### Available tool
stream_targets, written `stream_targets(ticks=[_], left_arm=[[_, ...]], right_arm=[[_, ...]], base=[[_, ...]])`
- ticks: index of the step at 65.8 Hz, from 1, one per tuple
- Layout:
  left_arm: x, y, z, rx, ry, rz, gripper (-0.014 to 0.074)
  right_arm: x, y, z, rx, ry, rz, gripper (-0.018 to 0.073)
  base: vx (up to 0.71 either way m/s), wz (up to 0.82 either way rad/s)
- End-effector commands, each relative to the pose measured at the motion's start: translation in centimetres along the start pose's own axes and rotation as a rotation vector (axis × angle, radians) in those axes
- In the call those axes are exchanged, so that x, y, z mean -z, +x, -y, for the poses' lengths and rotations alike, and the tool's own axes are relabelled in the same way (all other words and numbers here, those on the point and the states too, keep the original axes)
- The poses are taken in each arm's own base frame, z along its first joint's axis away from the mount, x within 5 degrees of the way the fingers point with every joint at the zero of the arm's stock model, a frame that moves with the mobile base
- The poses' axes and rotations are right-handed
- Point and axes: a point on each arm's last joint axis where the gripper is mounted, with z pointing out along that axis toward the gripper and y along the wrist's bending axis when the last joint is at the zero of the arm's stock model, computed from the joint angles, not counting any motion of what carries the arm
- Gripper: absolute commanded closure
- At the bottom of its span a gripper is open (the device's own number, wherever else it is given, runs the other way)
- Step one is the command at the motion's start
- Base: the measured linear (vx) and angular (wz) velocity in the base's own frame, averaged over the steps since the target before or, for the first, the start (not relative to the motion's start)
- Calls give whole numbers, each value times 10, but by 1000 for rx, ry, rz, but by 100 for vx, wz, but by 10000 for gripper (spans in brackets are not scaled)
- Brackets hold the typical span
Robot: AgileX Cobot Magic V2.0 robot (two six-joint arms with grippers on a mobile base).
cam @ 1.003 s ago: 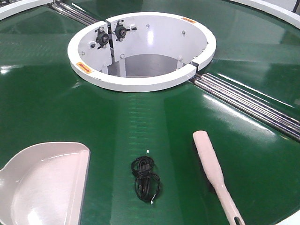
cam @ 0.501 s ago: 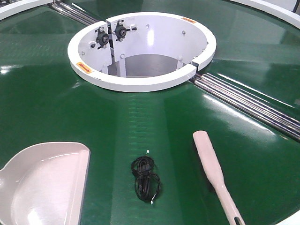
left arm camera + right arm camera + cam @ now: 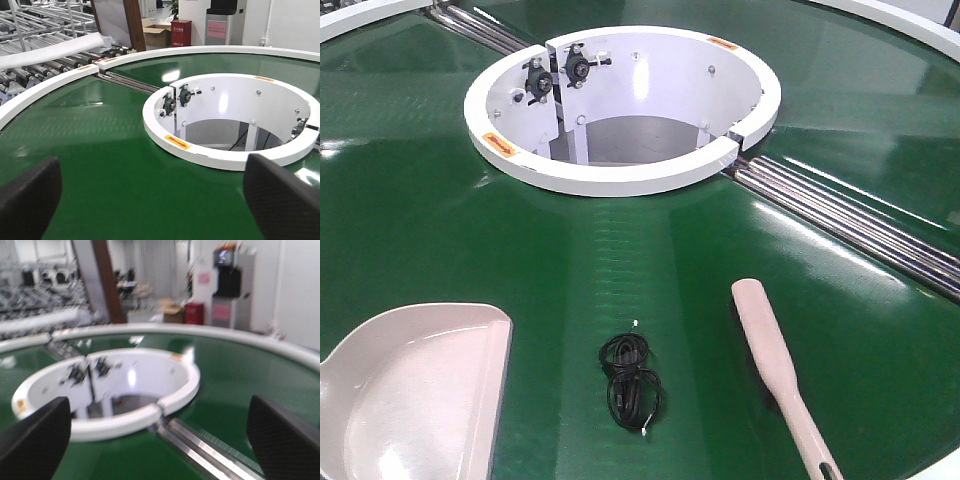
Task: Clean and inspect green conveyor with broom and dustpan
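Dustpan (image 3: pixel 415 395) lies at the near left on the green conveyor (image 3: pixel 420 230), mouth facing right, its handle cut off by the edge of my front view. To its right, apart from it, I see a small coiled black cable (image 3: pixel 630 380) on the belt. Further right the broom (image 3: pixel 768 345) lies flat, head pointing away, handle toward me. Silver rollers (image 3: pixel 850 220) run from the white hub ring (image 3: pixel 620 175) toward the right. My left gripper (image 3: pixel 155 200) is spread wide above the belt, holding nothing. My right gripper (image 3: pixel 160 440), in a blurred view, is equally spread and empty.
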Motion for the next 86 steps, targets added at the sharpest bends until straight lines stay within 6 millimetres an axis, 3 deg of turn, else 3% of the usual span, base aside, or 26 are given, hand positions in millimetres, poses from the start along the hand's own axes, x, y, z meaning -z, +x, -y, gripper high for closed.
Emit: stream_targets(ticks=[1,18,35,45,60,86], left_arm=[[3,-16,0,10,1,98,-60],[2,-15,0,8,7,85,19],[2,-15,0,9,8,78,23],[2,-13,1,9,10,60,23],[2,-12,1,9,12,49,23],[2,-10,1,9,15,29,23]], right_arm=[[-10,-3,-9,25,-89,-45,-86],[-73,32,-47,9,-298,-383,-74],[-154,46,-59,-29,-226,-798,-49],[-185,47,-63,-2,-197,-963,-32],[-215,71,-70,23,-194,-1168,-32],[-235,114,-73,43,-180,-1308,-32]], base=[[0,0],[0,0],[0,0],[0,0],[0,0],[0,0]])
